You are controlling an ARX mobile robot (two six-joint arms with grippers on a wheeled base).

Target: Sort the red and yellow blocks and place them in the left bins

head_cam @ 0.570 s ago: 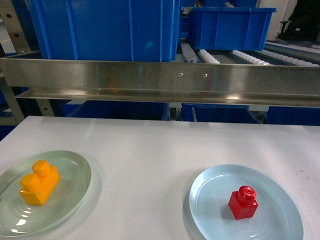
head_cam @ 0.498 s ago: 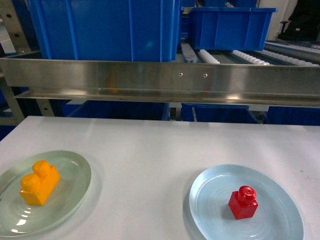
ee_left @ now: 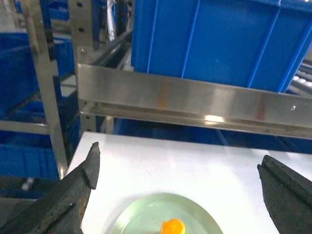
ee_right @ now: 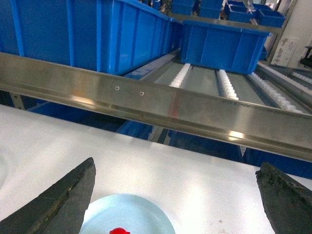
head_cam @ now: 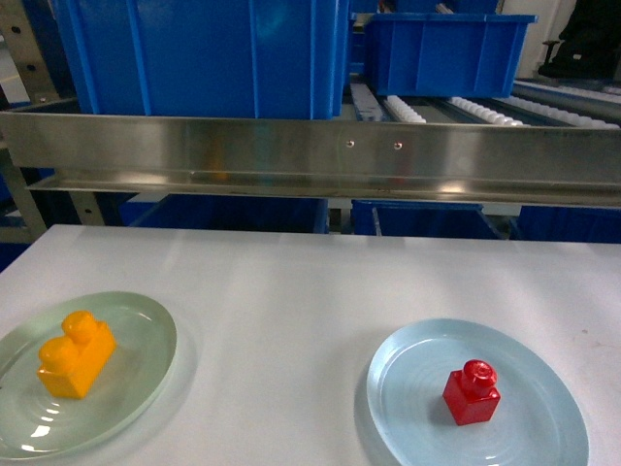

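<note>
Here we see both bricks lying untouched on the white bench (head_cam: 310,291): the orange-yellow brick (head_cam: 76,353) sits on a greenish plate (head_cam: 146,320) at the left, the red brick (head_cam: 473,391) on a pale blue plate (head_cam: 408,369) at the right, well apart. Our left claw (ee_left: 180,195) hovers spread wide short of the yellow brick (only its stud shows in the wrist view), and our right claw (ee_right: 175,200) hangs equally wide short of the red one. Behind a steel rail (head_cam: 310,155), a large blue bin (head_cam: 204,53) and a smaller blue bin (head_cam: 446,53) stand on the rack
</note>
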